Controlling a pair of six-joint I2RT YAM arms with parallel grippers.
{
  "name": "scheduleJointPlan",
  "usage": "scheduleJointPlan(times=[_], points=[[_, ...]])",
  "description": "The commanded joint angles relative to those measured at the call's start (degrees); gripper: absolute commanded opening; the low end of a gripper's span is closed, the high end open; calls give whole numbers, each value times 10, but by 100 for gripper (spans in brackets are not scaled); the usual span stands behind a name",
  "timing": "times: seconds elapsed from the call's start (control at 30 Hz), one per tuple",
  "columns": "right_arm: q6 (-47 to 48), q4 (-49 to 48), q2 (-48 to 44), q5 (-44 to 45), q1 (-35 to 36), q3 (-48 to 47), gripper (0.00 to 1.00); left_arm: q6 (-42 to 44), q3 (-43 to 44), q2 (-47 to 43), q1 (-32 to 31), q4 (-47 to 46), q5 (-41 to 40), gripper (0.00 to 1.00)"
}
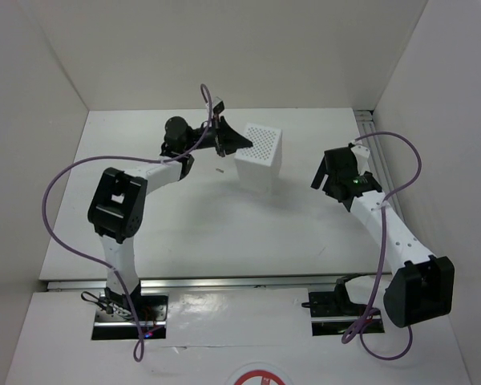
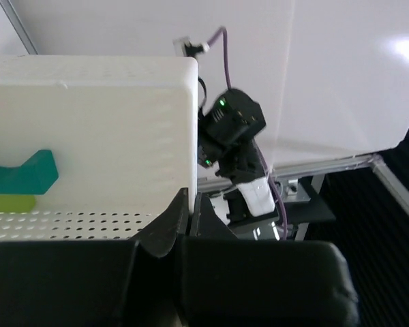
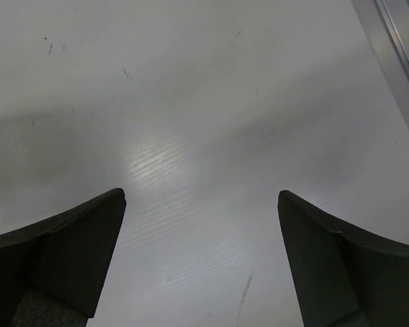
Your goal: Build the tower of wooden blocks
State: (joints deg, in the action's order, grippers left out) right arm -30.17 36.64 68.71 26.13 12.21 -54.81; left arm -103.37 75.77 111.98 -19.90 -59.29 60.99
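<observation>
Left gripper [image 1: 228, 143]: my jaws are closed tight, pinched on the side wall of the white tray [image 1: 260, 152]. One tray only, tipped up on edge at the far middle of the table [image 1: 184, 233].

Blocks counted from my left wrist: two, both inside the tray against its perforated floor. One teal arch [image 2: 20, 174], one light green block [image 2: 10, 202], touching each other.

Right gripper [image 3: 201, 197]: my jaws are spread wide with nothing between them, over bare table on the right, well apart from the tray.
</observation>
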Motion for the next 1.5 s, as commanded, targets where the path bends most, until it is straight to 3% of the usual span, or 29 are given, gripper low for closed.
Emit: scheduleJointPlan(times=[0.0, 0.37, 0.63, 0.87, 1.33, 1.43, 1.47], points=[[4, 15, -5, 12, -3, -29, 100, -260, 6, 50, 12, -462, -45, 0], [4, 31, 6, 23, -3, -40, 100, -214, 32, 55, 12, -460, -79, 0], [10, 26, 6, 1, 3, -45, 100, -235, 94, 82, -1, -460, -137, 0], [10, 32, 0, 11, 3, -39, 100, -241, 94, 112, -6, -465, -153, 0], [10, 37, 6, 16, 3, -39, 100, -251, 140, 150, -23, -465, -142, 0], [10, 37, 6, 16, 3, -39, 100, -225, 148, 126, -23, -384, -81, 0], [10, 37, 6, 16, 3, -39, 100, -162, 140, 90, -29, -343, -58, 0]])
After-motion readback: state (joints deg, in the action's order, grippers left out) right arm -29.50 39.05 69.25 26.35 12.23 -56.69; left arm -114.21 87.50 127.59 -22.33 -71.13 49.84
